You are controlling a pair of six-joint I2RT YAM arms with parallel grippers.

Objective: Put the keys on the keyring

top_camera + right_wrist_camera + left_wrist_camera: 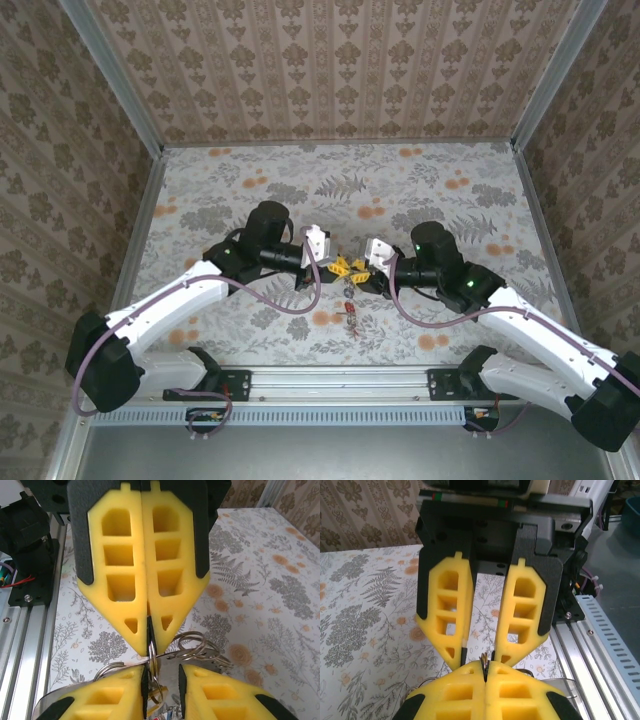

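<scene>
on the left of the top view, the left arm (180, 295) reaches in over the flowered table (400, 190) toward the middle. the left gripper (337, 265) is at the centre, tip to tip with the other one. in the left wrist view its own yellow fingers (455, 692) sit at the bottom edge, pressed together with no gap, and a thin piece of metal stands up out of the seam. the right wrist view shows this same gripper (148, 630) from the front, its fingers closed on wire at the very tip, so we read it as clamped on the keyring (190, 652).

the keyring shows as several thin silver loops fanning out to either side of that tip, above the table and between the two grippers. in the top view the keys (349, 313) make a small cluster with red bits, just on the near side of the fingertips. we cannot tell whether they hang from the ring or lie on the cloth.

further right, the right gripper (359, 270) faces the left one. its fingers (225, 697) stand apart with a clear gap, and ring wire passes through that gap. the left wrist view shows the same spread (479, 652). the right arm (540, 335) runs back to the lower right corner, above the metal rail (340, 378).
</scene>
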